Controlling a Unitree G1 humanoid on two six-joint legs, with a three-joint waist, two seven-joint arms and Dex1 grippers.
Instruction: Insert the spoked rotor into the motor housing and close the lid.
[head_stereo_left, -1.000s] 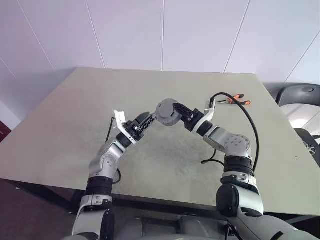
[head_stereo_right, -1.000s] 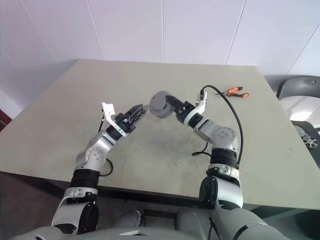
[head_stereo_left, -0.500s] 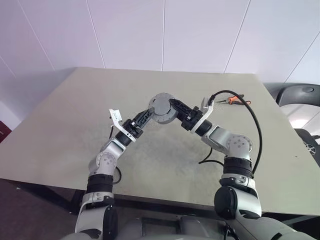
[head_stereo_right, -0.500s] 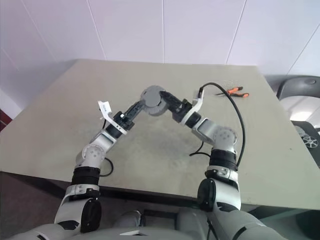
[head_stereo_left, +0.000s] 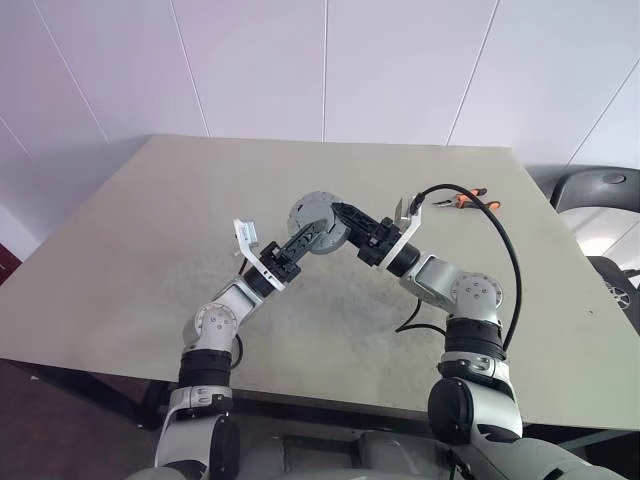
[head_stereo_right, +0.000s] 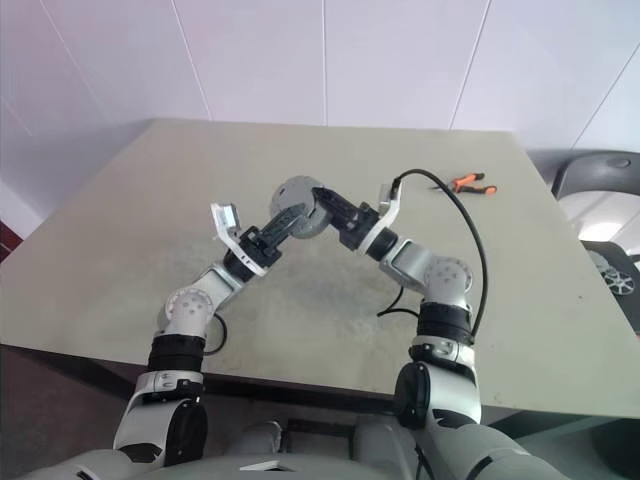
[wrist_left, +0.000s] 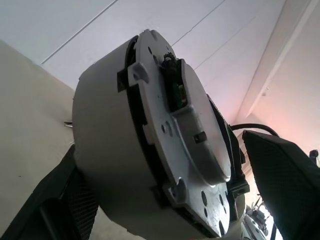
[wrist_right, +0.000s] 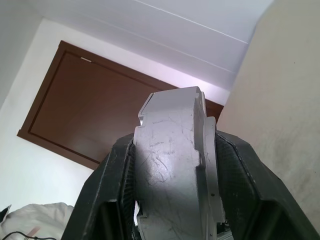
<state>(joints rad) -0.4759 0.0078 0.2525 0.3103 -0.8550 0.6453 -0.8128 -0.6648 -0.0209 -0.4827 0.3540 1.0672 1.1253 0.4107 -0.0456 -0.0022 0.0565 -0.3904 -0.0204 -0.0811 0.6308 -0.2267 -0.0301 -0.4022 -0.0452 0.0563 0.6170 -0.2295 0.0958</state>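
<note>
We can't see copper windings or spokes on the round silver casing (head_stereo_left: 318, 222): only its outer shell and flat back plate show. In the left wrist view its lower edge is cut off. The right claw (head_stereo_right: 322, 203) covers part of its rim. The orange-handled tool (head_stereo_left: 470, 201) on the desk (head_stereo_left: 150, 240) is a pair of pliers.

Held above the table (head_stereo_left: 150, 250), mid-table: motor housing (head_stereo_left: 316, 222), between left gripper (head_stereo_left: 308, 240) to its left and right gripper (head_stereo_left: 345, 222) to its right. Far right of housing, near table's back edge: pliers (head_stereo_left: 470, 200).
</note>
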